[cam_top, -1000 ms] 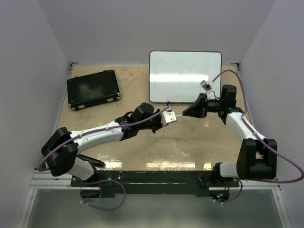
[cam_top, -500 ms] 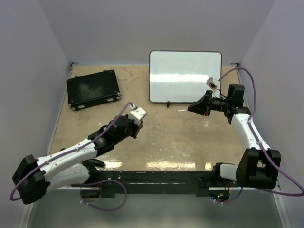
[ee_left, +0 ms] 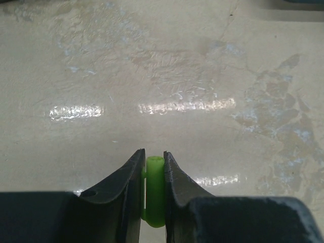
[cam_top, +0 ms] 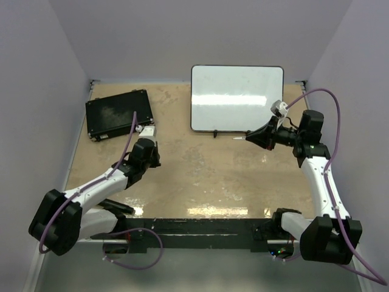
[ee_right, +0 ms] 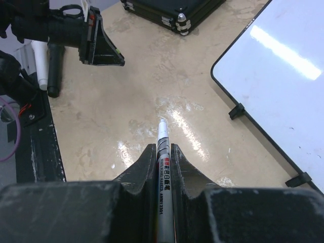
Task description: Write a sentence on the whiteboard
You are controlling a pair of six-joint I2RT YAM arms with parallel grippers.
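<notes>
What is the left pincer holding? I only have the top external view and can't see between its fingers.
Observer: The left wrist view shows a small bright green piece, likely a marker cap, clamped in the left pincer.
Operator: Is the right one's marker uncapped?
Observer: Yes. In the right wrist view the right pincer grips a pale marker with printed lettering, its tip bare and pointing forward.
Operator: Is that tip over the board?
Observer: No. There it lies over the table, with the whiteboard off to its right.
</notes>
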